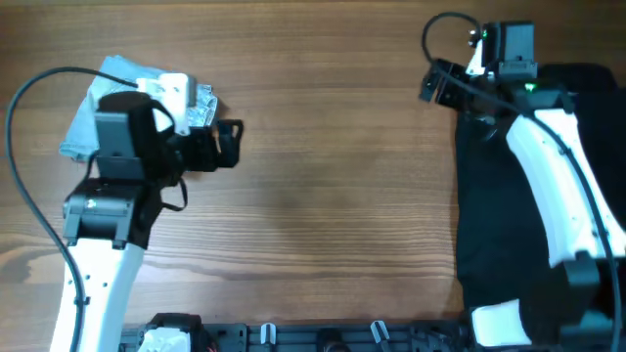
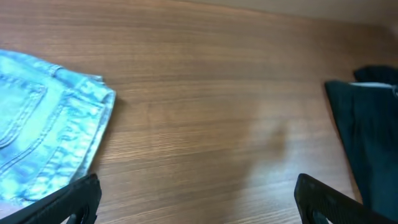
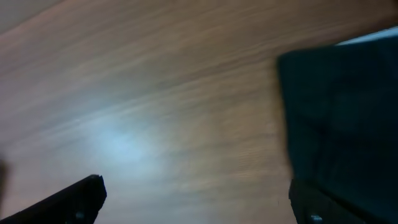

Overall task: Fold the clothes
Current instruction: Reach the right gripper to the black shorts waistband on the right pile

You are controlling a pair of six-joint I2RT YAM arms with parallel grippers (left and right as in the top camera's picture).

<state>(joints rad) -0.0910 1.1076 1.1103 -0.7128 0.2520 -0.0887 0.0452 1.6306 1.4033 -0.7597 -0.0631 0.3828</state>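
The black clothes (image 1: pixel 504 210) lie in a flat pile on the right side of the table, partly under my right arm. They also show at the right edge of the left wrist view (image 2: pixel 367 134) and of the right wrist view (image 3: pixel 339 106). My right gripper (image 1: pixel 437 86) is open and empty at the far left corner of the black pile, its fingers (image 3: pixel 196 199) over bare wood. My left gripper (image 1: pixel 230 144) is open and empty on the left side, its fingers (image 2: pixel 196 199) wide apart over bare table.
Folded light-blue denim (image 1: pixel 103 103) lies at the far left, under my left arm, and shows in the left wrist view (image 2: pixel 46 118). A dark rail (image 1: pixel 293 334) runs along the table's front edge. Bare wood (image 1: pixel 333 176) lies between the arms.
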